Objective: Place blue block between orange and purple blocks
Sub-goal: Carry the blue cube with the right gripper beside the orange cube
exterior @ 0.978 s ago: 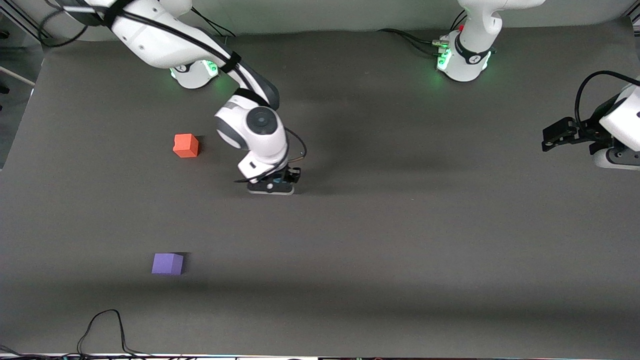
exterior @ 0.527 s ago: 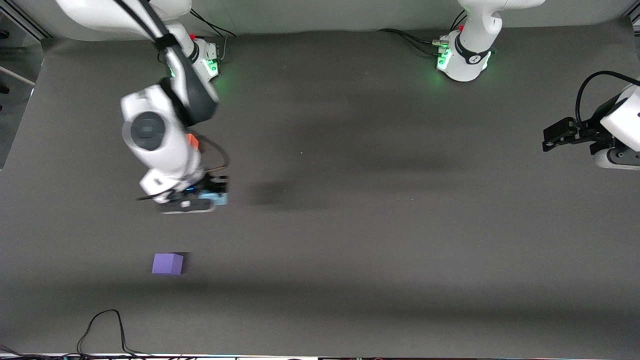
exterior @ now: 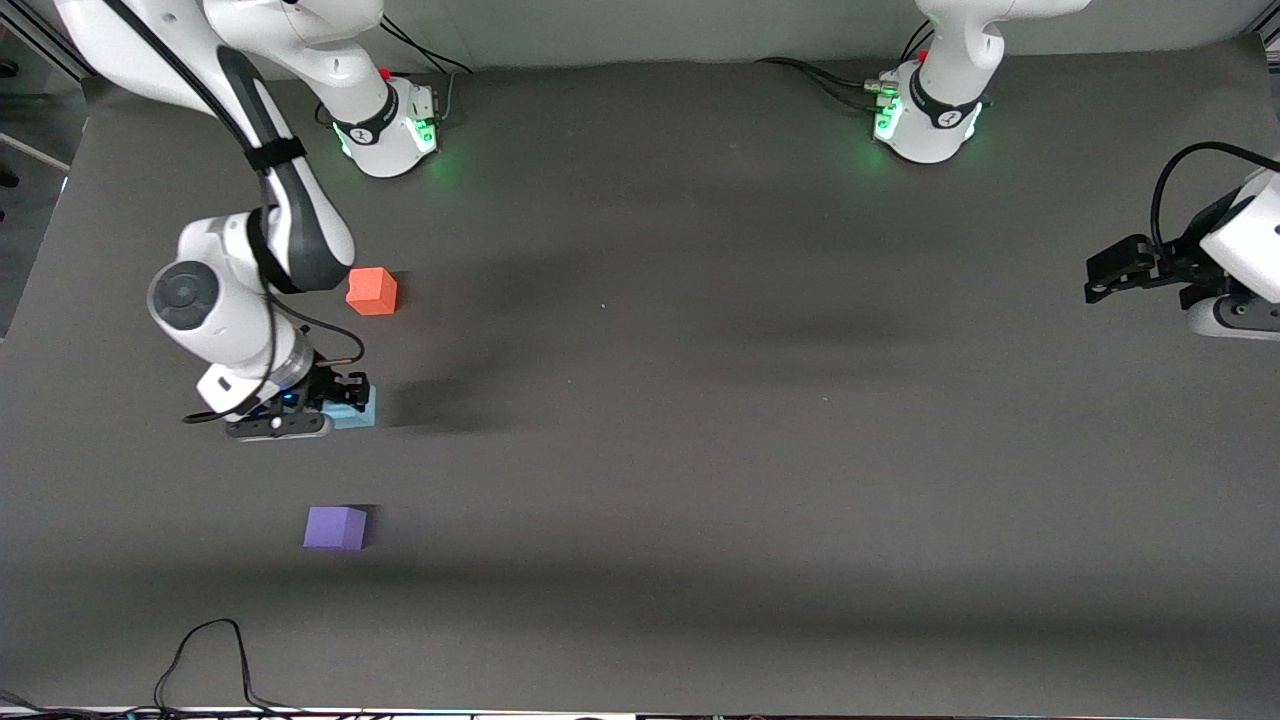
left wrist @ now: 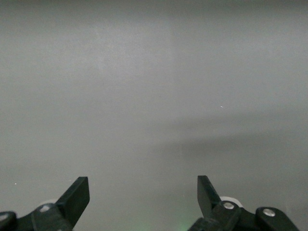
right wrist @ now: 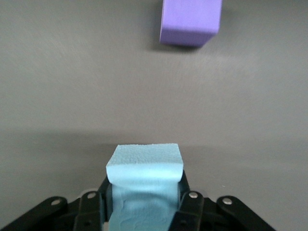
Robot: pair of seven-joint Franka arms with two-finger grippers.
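Blue block pinched in right end effector, between orange block and purple block, left end effector spread

White arms, dark grey joints, black cables, green-lit bases, black end effectors

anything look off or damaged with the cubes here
Only one oddity: the light blue foam cube looks squeezed and dented where the right gripper clamps it. The orange-red cube and the violet-purple cube sit square and intact on the table.
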